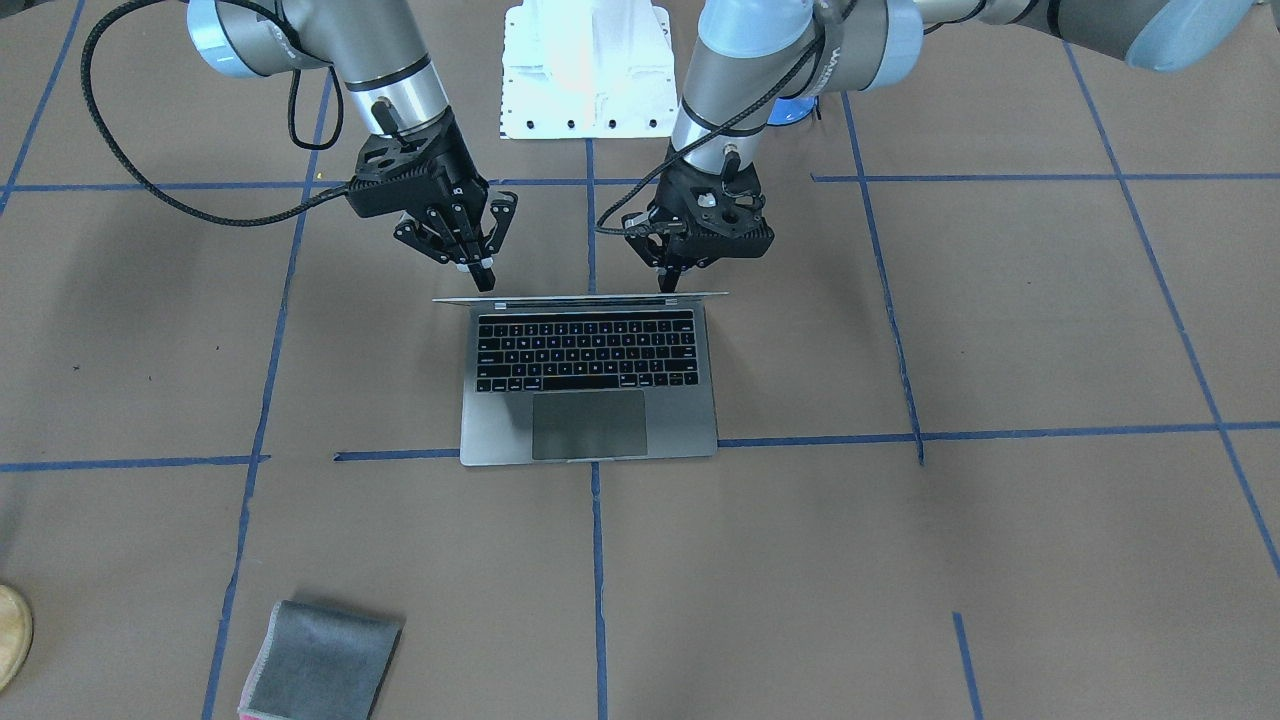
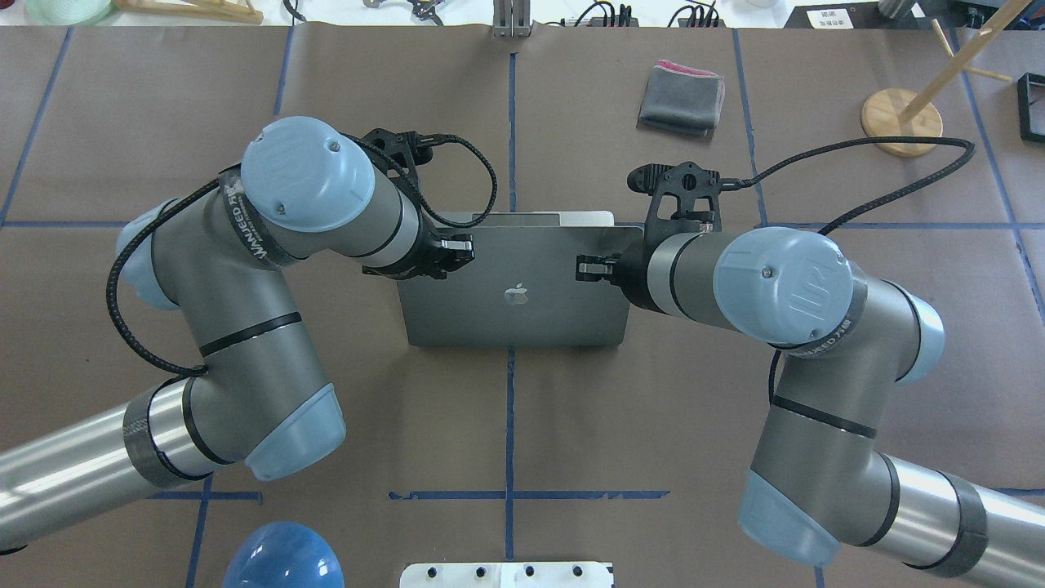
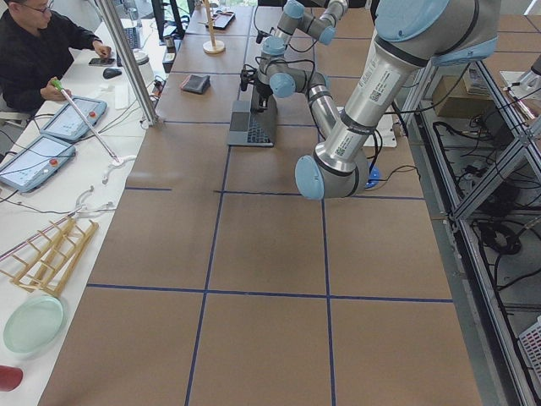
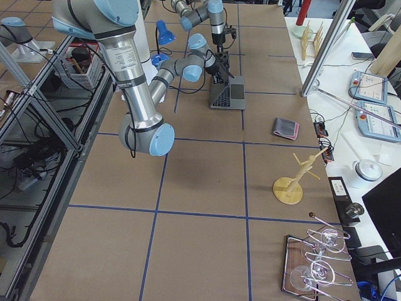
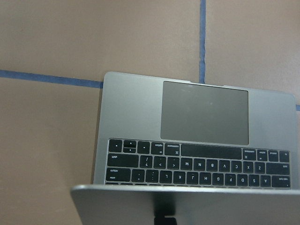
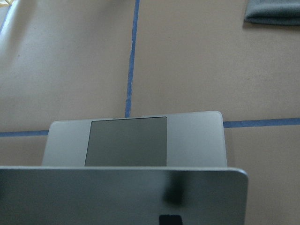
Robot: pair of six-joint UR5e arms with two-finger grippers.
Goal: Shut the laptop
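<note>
The space-grey laptop (image 1: 588, 425) stands open at the table's middle, keyboard and trackpad bare, lid about upright. Its lid with the apple logo faces the robot in the overhead view (image 2: 514, 314). My left gripper (image 1: 670, 282) is shut, its tips at the back of the lid near the top edge on the lid's left part (image 2: 459, 245). My right gripper (image 1: 484, 278) is shut too, its tips at the lid's back near the top right corner (image 2: 589, 267). Both wrist views look over the lid's top edge onto the laptop's base (image 5: 206, 112) (image 6: 126, 140).
A grey folded cloth (image 2: 682, 98) lies beyond the laptop towards the right; it also shows in the front-facing view (image 1: 320, 665). A wooden stand (image 2: 902, 121) is at the far right. A blue object (image 2: 282, 559) and a white base (image 1: 585, 70) sit near the robot.
</note>
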